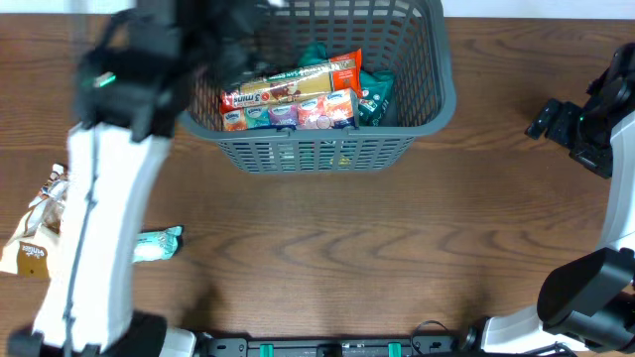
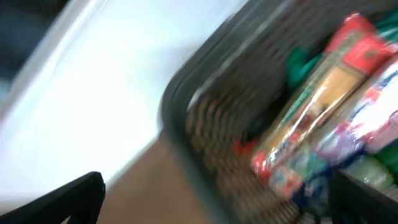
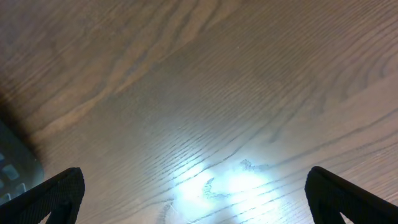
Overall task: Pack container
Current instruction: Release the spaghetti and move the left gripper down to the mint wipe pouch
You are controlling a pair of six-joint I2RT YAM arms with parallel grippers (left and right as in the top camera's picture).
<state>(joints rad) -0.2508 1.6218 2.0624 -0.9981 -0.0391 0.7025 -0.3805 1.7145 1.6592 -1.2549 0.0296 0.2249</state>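
Observation:
The dark grey slotted container [image 1: 327,151] stands at the back middle of the table. It holds a long red and yellow packet [image 1: 298,81], small colourful packs [image 1: 298,112] and green packets [image 1: 372,94]. My left gripper [image 1: 220,40] hovers over the container's left rim. The left wrist view is blurred and shows the container's corner [image 2: 186,106] and the long packet [image 2: 317,106]. The left fingers [image 2: 211,208] are wide apart and empty. My right gripper [image 1: 545,117] is off to the container's right. It is open and empty over bare wood [image 3: 199,205].
A brown and white packet [image 1: 38,230] lies at the left edge of the wooden table [image 1: 397,248]. A teal packet [image 1: 159,243] lies beside my white left arm [image 1: 94,238]. The container's edge shows in the right wrist view [image 3: 12,174].

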